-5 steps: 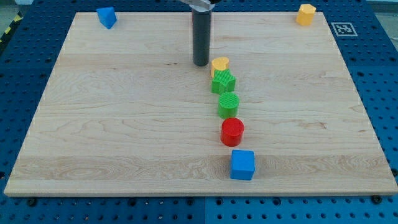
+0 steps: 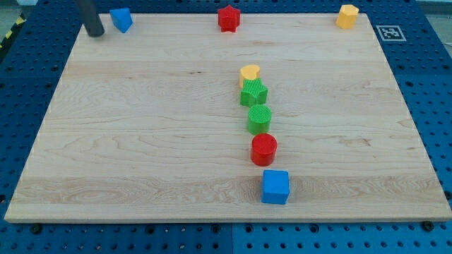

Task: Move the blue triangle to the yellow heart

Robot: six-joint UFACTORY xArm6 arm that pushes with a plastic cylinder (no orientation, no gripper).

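My tip at the view's top left, just left of the blue triangle. Yellow heart far off, mid-board, touching the green star. No claw here, just a rod.

Tool tip just left of triangle

A pale wooden surface lay on a blue perforated base; a black-and-white marker tag sat at the view's top right.

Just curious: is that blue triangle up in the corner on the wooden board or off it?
On it: the blue triangle rests on the board, just right of my tip.
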